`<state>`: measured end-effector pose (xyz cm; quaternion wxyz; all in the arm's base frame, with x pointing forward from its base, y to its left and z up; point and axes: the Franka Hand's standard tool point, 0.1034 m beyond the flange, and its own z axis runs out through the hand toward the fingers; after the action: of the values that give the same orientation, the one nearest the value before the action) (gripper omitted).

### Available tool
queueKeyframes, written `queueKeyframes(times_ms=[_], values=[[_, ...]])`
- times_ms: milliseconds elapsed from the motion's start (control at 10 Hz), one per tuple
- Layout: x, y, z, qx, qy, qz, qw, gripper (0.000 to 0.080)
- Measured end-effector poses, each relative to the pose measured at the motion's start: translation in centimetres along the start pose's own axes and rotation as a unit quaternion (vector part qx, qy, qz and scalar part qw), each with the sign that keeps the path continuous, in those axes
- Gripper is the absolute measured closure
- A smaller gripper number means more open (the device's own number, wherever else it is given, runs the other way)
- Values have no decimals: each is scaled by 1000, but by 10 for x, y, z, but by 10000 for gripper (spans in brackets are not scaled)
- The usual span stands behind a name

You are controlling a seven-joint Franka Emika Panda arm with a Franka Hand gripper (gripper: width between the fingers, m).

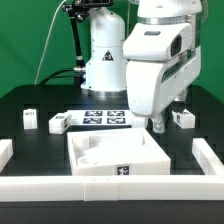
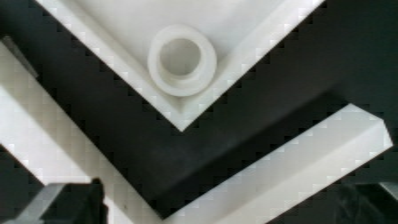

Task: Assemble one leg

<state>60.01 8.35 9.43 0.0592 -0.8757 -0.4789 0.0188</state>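
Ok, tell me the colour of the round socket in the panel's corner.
The socket is white, like the panel; clearest in the wrist view.

Item, one white arm (image 1: 105,55): standing on its base at the rear of the exterior view and reaching forward and down, with the bulky white wrist housing (image 1: 155,65) filling the foreground toward the exterior view's right. Fitted below it, one gripper (image 1: 160,124): hanging straight down under the wrist, pale and short, its jaws hard to tell apart from that distance. In the wrist view its fingers (image 2: 54,205) are showing as two blurred grey tips, spreading wide apart and clamping nothing.
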Motion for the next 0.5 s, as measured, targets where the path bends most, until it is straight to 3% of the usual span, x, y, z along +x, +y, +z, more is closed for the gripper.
queueKeyframes(times_ms=[500], values=[[0,0,0,-1,0,0,1000,150]])
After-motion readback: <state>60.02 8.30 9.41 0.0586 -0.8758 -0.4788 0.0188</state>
